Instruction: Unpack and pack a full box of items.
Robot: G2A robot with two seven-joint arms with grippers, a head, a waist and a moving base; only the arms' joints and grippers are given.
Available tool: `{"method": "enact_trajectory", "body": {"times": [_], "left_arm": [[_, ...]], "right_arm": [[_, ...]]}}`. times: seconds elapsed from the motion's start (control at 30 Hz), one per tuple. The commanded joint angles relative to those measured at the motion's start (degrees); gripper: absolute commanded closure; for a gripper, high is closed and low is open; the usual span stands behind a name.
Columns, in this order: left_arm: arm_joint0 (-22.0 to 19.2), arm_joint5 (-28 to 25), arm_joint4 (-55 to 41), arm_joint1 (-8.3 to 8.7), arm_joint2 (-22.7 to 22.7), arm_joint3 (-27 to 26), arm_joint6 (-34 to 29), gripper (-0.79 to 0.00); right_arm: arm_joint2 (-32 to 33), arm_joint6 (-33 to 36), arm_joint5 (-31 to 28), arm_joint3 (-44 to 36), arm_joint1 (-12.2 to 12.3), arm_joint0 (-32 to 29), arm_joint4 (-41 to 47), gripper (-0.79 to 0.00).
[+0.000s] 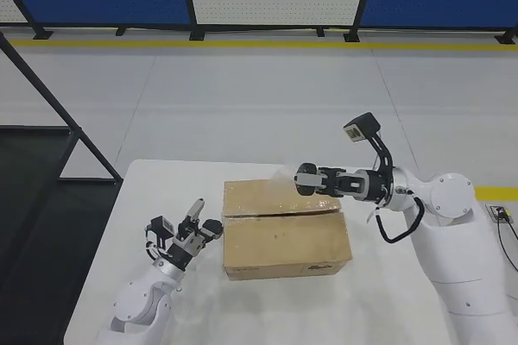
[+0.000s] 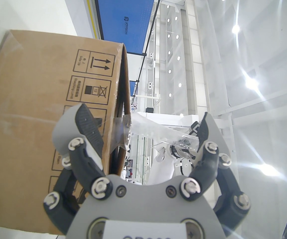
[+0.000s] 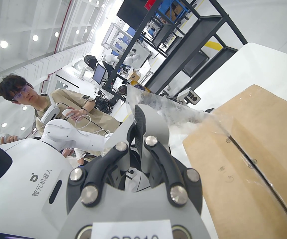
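Right end effector (image 3: 136,118) is clamped tight on a strip of clear, crinkled tape (image 3: 173,113) and holds it over the far side of the box (image 1: 281,237). The tape's other end is stuck at the box's top seam.

Left end effector (image 2: 143,120) is spread wide with nothing in it. Its black ribbed pads (image 2: 87,125) sit just beside the box's left short end; can't tell if they touch.

The box is plain brown corrugated cardboard, rectangular, sitting mid white tabletop (image 1: 155,198). The two top flaps are down and meet along a long centre seam, with glossy tape residue on it. The flap edge gapes slightly at the left end. Contents hidden.

Black printed handling symbols (image 2: 93,64), including a pair of up arrows, run in framed squares along the left end panel.
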Motion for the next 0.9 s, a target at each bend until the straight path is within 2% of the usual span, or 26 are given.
{"method": "enact_trajectory", "body": {"times": [0.0,0.1,0.4,0.67,0.87], "left_arm": [[0.20,-0.04,0.27,-0.02,0.30,-0.11,-0.04,-0.785],[0.59,-0.37,0.53,-0.02,0.36,-0.40,-0.02,-0.785],[1.81,-1.15,-1.10,0.37,-3.24,-0.34,0.93,-0.785],[2.28,-1.15,-1.54,0.49,-4.10,-0.49,0.75,-0.785],[2.74,-1.62,-1.85,0.48,-4.14,-0.69,0.72,-0.785]], "right_arm": [[-0.04,-0.27,0.24,-0.75,0.10,-0.18,0.23,0.000],[-0.29,-1.44,1.40,-2.24,0.42,-0.21,-2.45,0.000],[-0.35,-2.23,1.45,-2.69,0.42,-0.64,-2.46,0.000],[-0.94,-4.48,1.04,-9.74,0.62,-3.84,2.32,0.000],[-2.62,-5.91,1.89,-11.47,0.55,-4.22,3.77,0.000]]}}
